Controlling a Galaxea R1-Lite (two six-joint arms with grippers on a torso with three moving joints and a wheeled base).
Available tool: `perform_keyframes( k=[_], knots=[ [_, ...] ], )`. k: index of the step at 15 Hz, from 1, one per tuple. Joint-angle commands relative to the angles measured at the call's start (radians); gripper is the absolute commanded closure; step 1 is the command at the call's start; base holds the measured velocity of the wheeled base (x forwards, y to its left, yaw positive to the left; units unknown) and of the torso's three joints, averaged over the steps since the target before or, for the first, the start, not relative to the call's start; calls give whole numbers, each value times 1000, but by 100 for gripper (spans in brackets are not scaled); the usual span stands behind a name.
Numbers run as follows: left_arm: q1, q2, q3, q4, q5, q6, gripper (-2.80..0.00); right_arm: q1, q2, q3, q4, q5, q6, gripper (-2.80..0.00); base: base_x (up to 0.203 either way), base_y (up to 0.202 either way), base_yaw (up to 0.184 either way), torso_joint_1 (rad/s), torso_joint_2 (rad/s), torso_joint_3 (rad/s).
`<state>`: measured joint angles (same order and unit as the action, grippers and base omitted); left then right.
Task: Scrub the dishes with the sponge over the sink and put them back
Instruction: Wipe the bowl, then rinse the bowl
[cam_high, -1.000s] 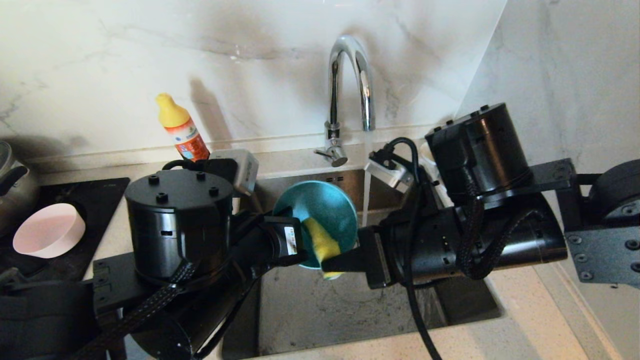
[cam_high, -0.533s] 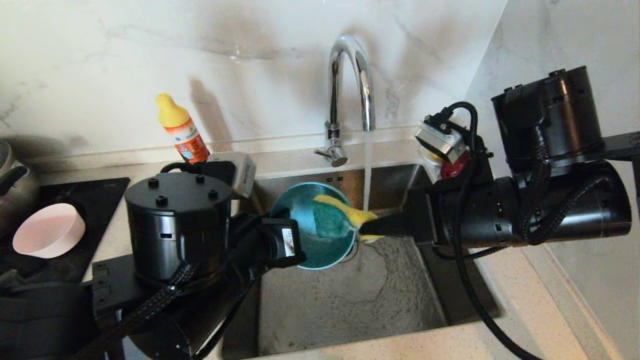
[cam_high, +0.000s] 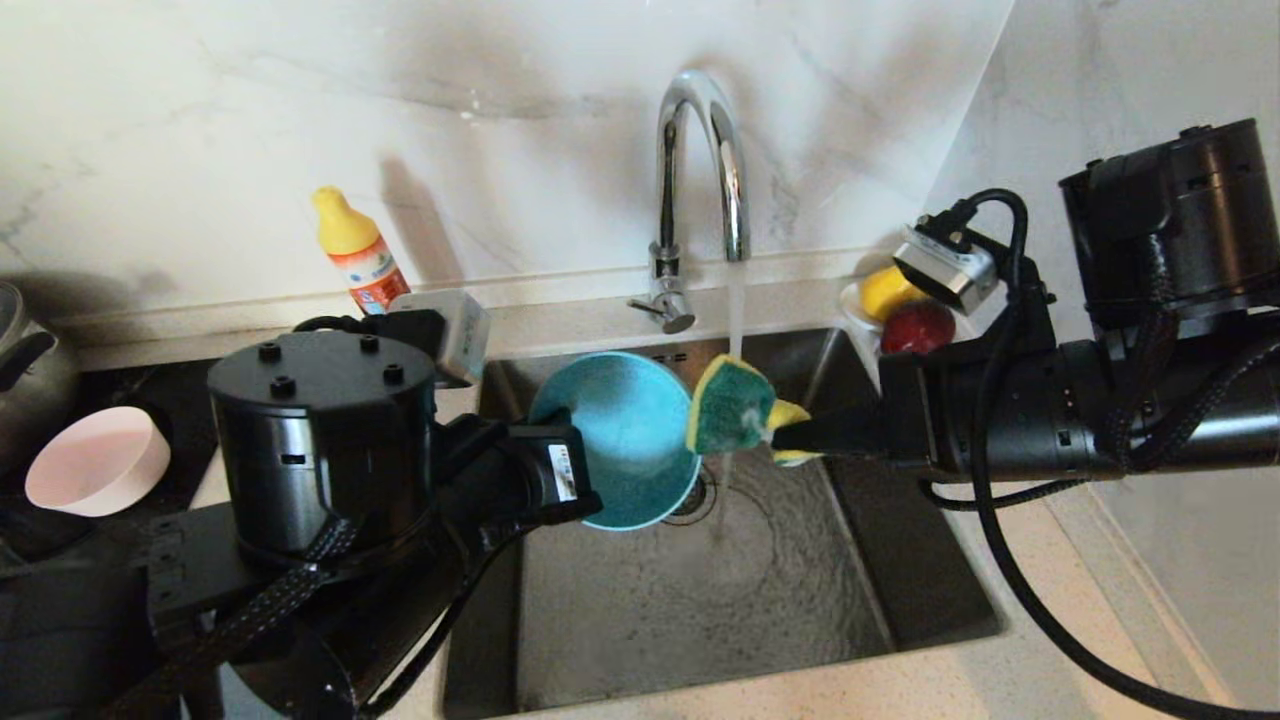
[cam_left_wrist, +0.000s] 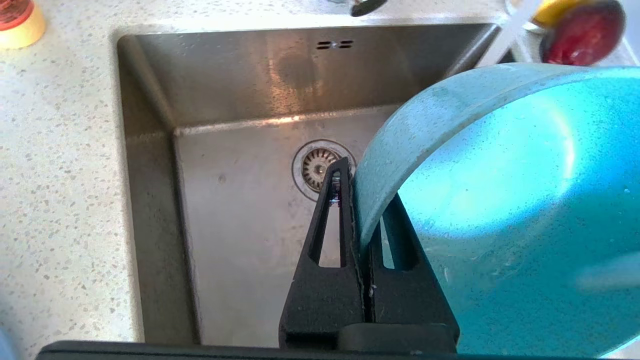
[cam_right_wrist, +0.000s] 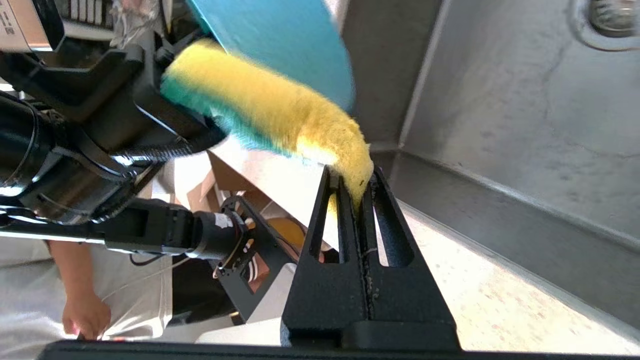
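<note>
Head view: over the sink (cam_high: 900, 590), the left arm reaches in level, its left gripper (cam_high: 590, 490) clamped on the tilted teal bowl's (cam_high: 620, 430) rim. The right gripper (cam_high: 790, 445), reaching from the right, pinches the sponge (cam_high: 725, 405) beside the bowl, under running water.

- A pale speckled stone worktop (cam_high: 1010, 640) runs along the marble wall, with a square brushed-steel sink (cam_high: 700, 600) sunk into it.
- At its back edge, left of the sink, stands a detergent bottle with a yellow cap and orange label (cam_high: 362, 255).
- By the sink's back right corner sits a small white dish (cam_high: 852, 300) holding a yellow fruit (cam_high: 885, 290) and a red one (cam_high: 915, 327).
- Toward the left end lies a black hob (cam_high: 150, 400), a pale pink bowl (cam_high: 97, 474) resting on it.
</note>
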<state>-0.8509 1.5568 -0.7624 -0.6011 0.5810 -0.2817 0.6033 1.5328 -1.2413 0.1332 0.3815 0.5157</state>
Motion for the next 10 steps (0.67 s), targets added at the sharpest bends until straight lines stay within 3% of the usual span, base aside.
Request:
perform_keyframes(
  k=[1, 4, 6, 8, 10],
  knots=[
    [8, 7, -9, 3, -11, -6, 0, -23, -61, 30, 1, 3, 3, 0, 0, 0, 0, 0, 0, 0],
    [13, 34, -40, 135, -97, -65, 0, -53, -179, 78, 37, -1, 0, 0, 0, 0, 0, 0, 0, 0],
    [42, 70, -125, 311, -203, -160, 0, -84, -268, 104, 75, -2, -4, 0, 0, 0, 0, 0, 0, 0],
    [80, 116, -225, 469, -328, -208, 0, -138, -343, 139, 118, -3, -6, 0, 0, 0, 0, 0, 0, 0],
    [99, 192, -331, 591, -372, -229, 0, -168, -400, 196, 128, -1, -12, 0, 0, 0, 0, 0, 0, 0]
  ],
)
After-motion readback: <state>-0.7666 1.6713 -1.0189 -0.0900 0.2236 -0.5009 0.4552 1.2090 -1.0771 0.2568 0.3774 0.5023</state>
